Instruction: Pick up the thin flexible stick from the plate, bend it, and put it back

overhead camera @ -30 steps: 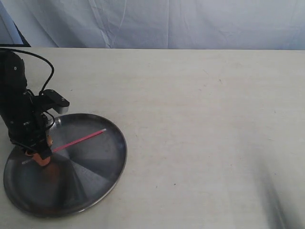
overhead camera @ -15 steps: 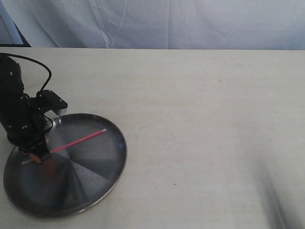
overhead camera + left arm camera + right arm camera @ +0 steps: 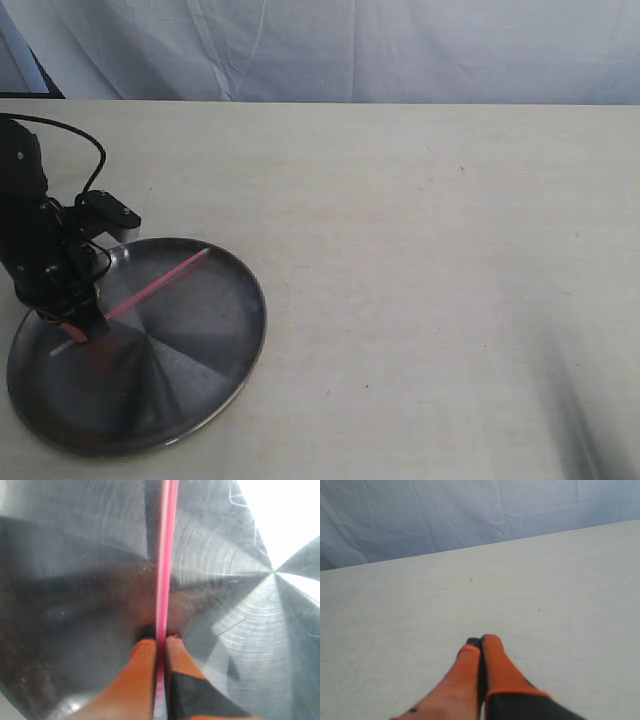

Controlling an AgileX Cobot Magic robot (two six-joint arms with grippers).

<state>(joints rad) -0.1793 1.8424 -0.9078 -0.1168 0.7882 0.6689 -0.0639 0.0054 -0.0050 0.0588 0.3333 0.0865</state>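
Observation:
The thin flexible stick (image 3: 150,288) is a straight pink-red rod slanting over the left half of the plate (image 3: 200,390). Its free end points up and right, raised off the steel. My left gripper (image 3: 75,330) is shut on the stick near its lower left end, above the plate's left side. In the left wrist view the stick (image 3: 165,555) runs straight out from between the orange fingers (image 3: 142,665), with my left gripper (image 3: 160,642) clamped on it. My right gripper (image 3: 481,645) is shut with nothing in it, over bare table; it does not show in the exterior view.
The cream table (image 3: 420,250) stretches right of the plate. A pale blue cloth backdrop (image 3: 350,50) hangs behind its far edge. The left arm's black body and cable (image 3: 40,230) stand over the plate's left rim.
The left gripper has closed on the stick. The stick's free end has swung up and toward the back of the plate, and it slants more steeply now.

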